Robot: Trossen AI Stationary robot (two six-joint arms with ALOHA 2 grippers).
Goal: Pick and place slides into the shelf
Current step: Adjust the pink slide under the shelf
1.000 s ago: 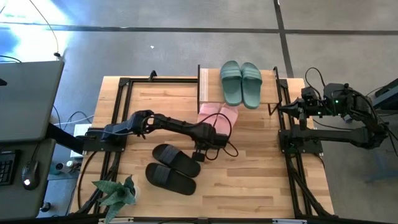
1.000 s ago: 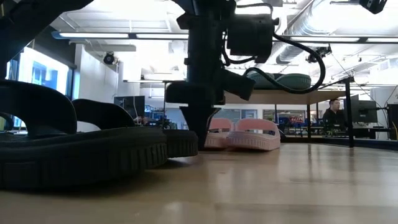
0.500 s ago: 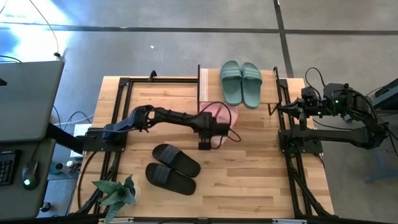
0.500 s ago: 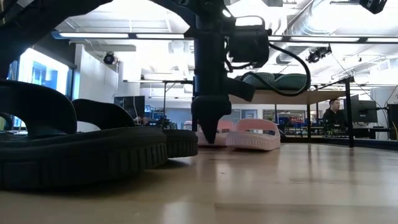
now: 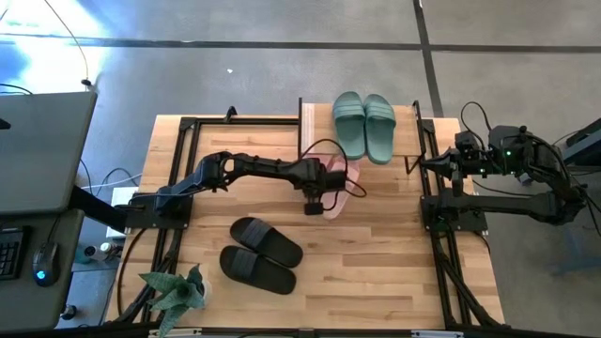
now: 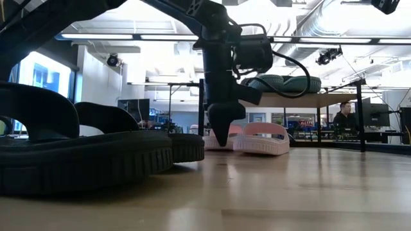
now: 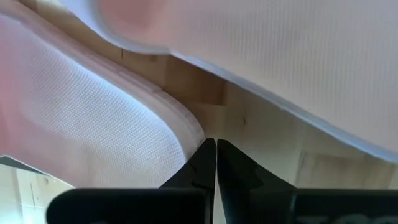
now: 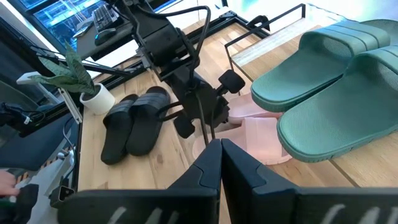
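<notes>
Fingers of the left gripper [image 6: 219, 138] are pressed together with nothing between them, tip hovering just above the table [image 5: 394, 253] at the near edge of the pink slides [image 6: 260, 138]. From above, those two sandals [image 5: 336, 178] lie partly under the shelf [image 5: 307, 131], at about 6 o'clock from the sage green slides [image 5: 364, 125] already resting on its top board. The black slides [image 5: 258, 253] wait near the table's front edge, around 7 o'clock from the pink pair.

Judging by this, the step in hand is seating the pink pair on the lower level. A closed tip suits a nudge: it should meet the sole's side wall low and square, then push straight toward 12 o'clock so the sandal slides rather than pivots. The wrist view shows the tip just beside the pink sole [image 7: 93, 118], whether touching is unclear. The right gripper [image 8: 221, 152], also closed and empty, rests at the table's 3 o'clock edge.
</notes>
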